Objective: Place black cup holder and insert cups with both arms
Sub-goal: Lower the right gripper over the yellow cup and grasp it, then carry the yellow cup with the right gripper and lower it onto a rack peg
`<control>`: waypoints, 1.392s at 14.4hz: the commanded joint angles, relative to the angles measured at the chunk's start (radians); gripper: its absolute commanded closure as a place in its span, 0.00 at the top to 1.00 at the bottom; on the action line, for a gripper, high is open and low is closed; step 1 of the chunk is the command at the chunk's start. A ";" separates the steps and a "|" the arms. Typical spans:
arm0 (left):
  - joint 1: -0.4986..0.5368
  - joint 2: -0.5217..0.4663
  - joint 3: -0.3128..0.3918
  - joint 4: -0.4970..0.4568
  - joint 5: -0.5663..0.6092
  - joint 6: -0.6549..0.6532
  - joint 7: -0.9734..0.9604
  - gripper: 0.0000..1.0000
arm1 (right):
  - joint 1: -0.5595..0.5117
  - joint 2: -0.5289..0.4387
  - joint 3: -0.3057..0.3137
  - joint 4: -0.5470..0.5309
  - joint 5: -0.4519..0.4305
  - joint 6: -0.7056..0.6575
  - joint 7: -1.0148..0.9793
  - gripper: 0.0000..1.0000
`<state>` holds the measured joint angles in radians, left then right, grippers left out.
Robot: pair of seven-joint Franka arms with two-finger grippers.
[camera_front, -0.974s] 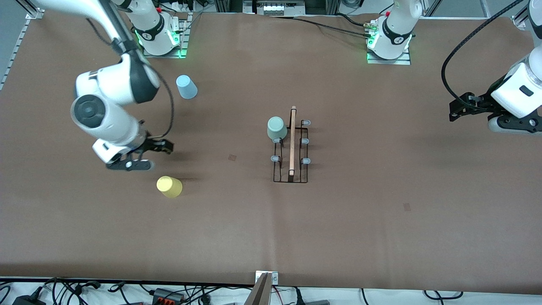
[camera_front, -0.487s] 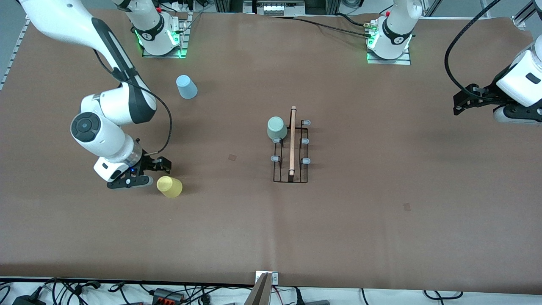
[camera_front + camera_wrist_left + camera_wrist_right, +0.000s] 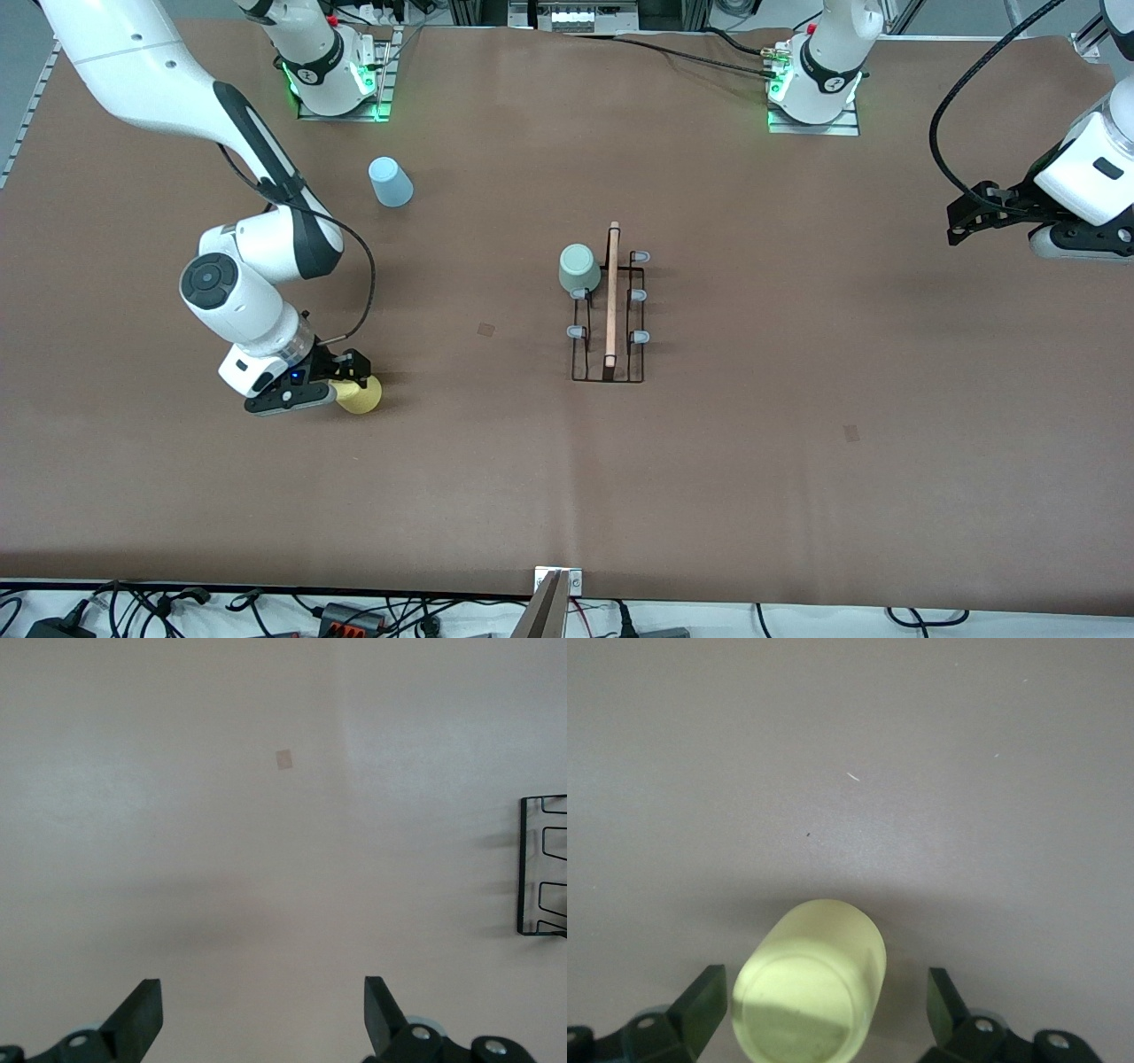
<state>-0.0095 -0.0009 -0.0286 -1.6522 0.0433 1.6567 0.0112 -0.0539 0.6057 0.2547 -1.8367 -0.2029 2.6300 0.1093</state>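
- Now, the right gripper (image 3: 341, 383) has dropped from beside the yellow cup (image 3: 361, 396) to straddle it, jaws wide apart and not touching the cup, which stands upside down between the fingers (image 3: 698, 1010).
- The light blue cup (image 3: 391, 182), smooth plastic, sits inverted near the right arm's base, unmoved.
- Mid-table, the black cup holder (image 3: 609, 306), thin wire with a wooden rod handle (image 3: 611, 297), runs lengthwise toward the front camera; the sage green cup (image 3: 578, 268) caps a peg at its end farthest from the camera.
- The left gripper (image 3: 966, 217) waits over the brown table (image 3: 753, 461) at its own end, jaws spread and empty.
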 commanded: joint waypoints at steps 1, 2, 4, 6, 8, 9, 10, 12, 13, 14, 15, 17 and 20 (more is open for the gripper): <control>-0.004 -0.005 0.009 -0.003 -0.022 0.005 0.009 1.00 | -0.004 0.022 0.006 0.019 -0.015 0.025 -0.014 1.00; -0.004 -0.005 0.009 -0.004 -0.022 0.005 0.009 1.00 | -0.003 0.026 0.006 0.019 -0.015 0.025 -0.016 1.00; -0.004 -0.004 0.007 -0.004 -0.023 0.005 0.009 1.00 | 0.000 0.039 0.006 0.019 -0.015 0.041 -0.017 0.83; -0.004 -0.005 0.001 -0.003 -0.025 0.003 0.003 1.00 | 0.002 0.046 0.006 0.019 -0.016 0.045 -0.017 0.51; -0.003 -0.004 0.001 -0.003 -0.025 0.003 0.006 1.00 | 0.003 0.043 0.006 0.019 -0.015 0.045 -0.013 0.13; -0.003 -0.004 0.001 -0.004 -0.025 0.003 0.006 1.00 | 0.003 0.030 0.006 0.019 -0.007 0.027 -0.013 0.09; -0.003 -0.005 0.001 -0.004 -0.025 0.003 0.007 1.00 | 0.003 -0.009 0.006 0.019 -0.004 -0.022 -0.010 0.09; -0.003 -0.005 0.001 -0.004 -0.025 0.000 0.007 1.00 | 0.040 -0.099 0.008 0.031 0.011 -0.170 0.045 0.09; -0.003 -0.004 0.001 -0.004 -0.025 0.000 0.007 1.00 | 0.070 -0.137 0.008 0.039 0.011 -0.241 0.105 0.09; -0.003 -0.005 0.001 -0.004 -0.025 0.000 0.007 1.00 | 0.098 -0.173 0.009 0.059 0.013 -0.310 0.186 0.09; -0.003 -0.005 0.001 -0.003 -0.025 0.000 0.007 1.00 | 0.133 -0.197 0.011 0.082 0.014 -0.370 0.272 0.09; -0.003 -0.005 0.001 -0.003 -0.025 -0.001 0.007 1.00 | 0.202 -0.199 0.014 0.182 0.103 -0.460 0.402 0.08; -0.003 -0.005 0.001 -0.003 -0.025 -0.017 0.009 1.00 | 0.333 -0.162 0.009 0.275 0.161 -0.467 0.597 0.08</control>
<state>-0.0120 -0.0008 -0.0294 -1.6530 0.0409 1.6501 0.0112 0.2059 0.3899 0.2766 -1.6341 -0.0633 2.1775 0.5743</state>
